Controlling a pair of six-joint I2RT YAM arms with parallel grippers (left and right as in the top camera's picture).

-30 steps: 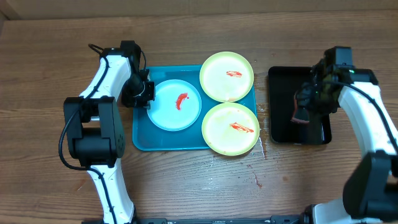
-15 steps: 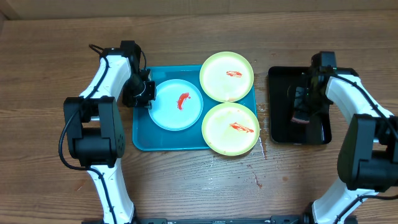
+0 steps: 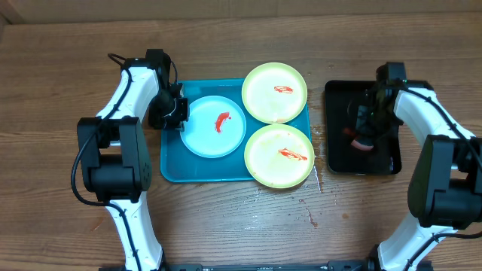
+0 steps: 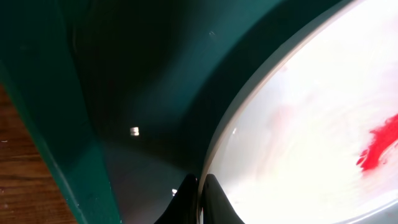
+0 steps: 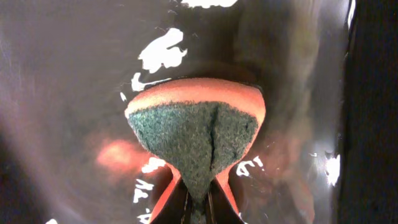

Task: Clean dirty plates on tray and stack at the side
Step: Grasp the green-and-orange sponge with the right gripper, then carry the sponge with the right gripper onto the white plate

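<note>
The left gripper (image 3: 179, 119) is closed on the near rim of the light blue plate (image 3: 205, 137). In the left wrist view its fingertips (image 4: 214, 198) are seen pinched together with the plate's edge between them. The plate lies flat and face up, spreading away from the fingers toward the right arm, and a red smear (image 3: 221, 120) is carried near its middle. Beneath this gripper, the turquoise tray (image 3: 170, 165) is laid with its long axis running from one arm toward the other. Its left rim is just beside the fingers.

Beyond the blue plate, between the two grippers, the two yellow-green plates are set flat and face up, each marked with red sauce. The farther plate (image 3: 265, 102) and the nearer plate (image 3: 265, 167) overlap slightly, and they overhang the tray's far and near rims.

The right gripper (image 3: 363, 137) is clamped on a sponge (image 5: 194, 134) above the black tray (image 3: 339, 98). The sponge is folded by the grip and projects straight ahead of the fingertips. Its green scouring face is turned toward the wrist camera and its orange body lies behind.
</note>
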